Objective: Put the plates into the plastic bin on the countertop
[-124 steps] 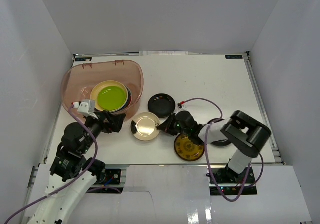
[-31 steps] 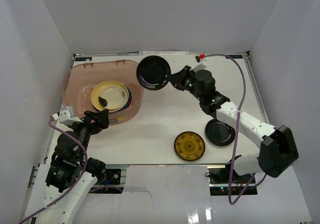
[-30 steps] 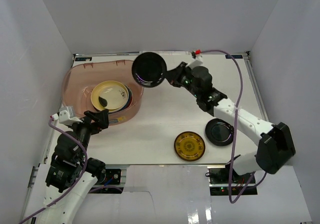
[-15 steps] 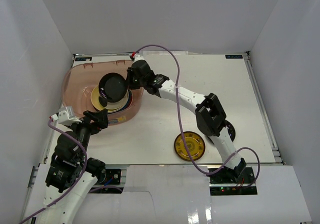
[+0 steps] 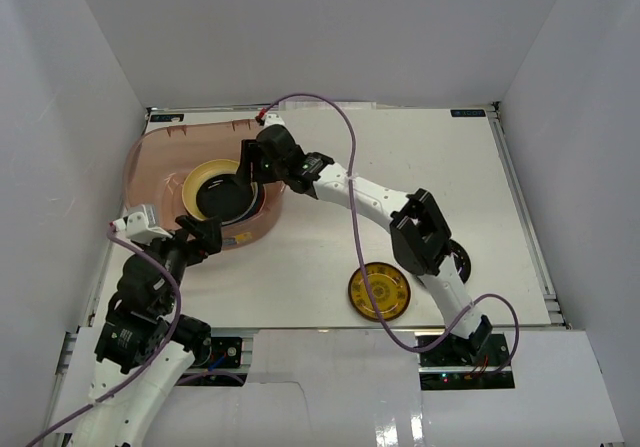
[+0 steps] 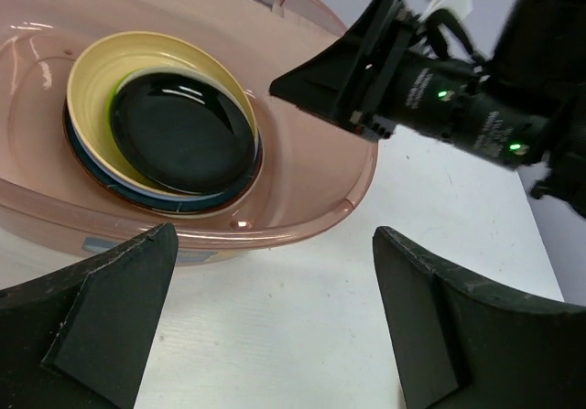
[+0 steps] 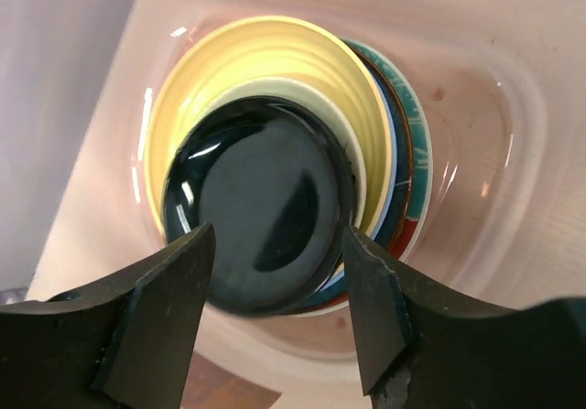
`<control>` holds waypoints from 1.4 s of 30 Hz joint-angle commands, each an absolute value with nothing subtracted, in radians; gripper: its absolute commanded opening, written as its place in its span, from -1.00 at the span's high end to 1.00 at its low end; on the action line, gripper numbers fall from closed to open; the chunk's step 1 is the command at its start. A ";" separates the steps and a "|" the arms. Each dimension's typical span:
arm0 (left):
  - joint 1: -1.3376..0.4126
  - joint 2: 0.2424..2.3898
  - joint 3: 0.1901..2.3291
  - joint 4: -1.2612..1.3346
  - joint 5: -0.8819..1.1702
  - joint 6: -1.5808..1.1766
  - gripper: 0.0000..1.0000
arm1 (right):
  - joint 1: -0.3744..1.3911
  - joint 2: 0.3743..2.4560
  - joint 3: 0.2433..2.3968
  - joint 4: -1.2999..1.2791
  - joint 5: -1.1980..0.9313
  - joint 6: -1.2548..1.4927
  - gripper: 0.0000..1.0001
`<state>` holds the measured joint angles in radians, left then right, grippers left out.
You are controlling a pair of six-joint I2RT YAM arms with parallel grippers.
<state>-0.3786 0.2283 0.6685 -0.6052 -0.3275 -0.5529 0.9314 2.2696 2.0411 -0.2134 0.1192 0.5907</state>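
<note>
One big plastic bin (image 5: 150, 152) sits at the far left of the countertop (image 5: 420, 167), with a stack of plates (image 5: 200, 177) in it and a black plate (image 5: 225, 197) on top. The right gripper (image 5: 243, 170) hangs just above that plate, jaws apart, gripping nothing. The left gripper (image 5: 205, 235) is wide open and empty, right by the bin's near rim. A yellow-orange plate (image 5: 380, 292) lies out on the counter.
</note>
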 commanded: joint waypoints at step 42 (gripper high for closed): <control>-1.309 1.469 0.716 -0.023 -0.345 -0.916 -0.70 | -0.202 0.551 0.400 -0.515 0.209 0.663 -0.38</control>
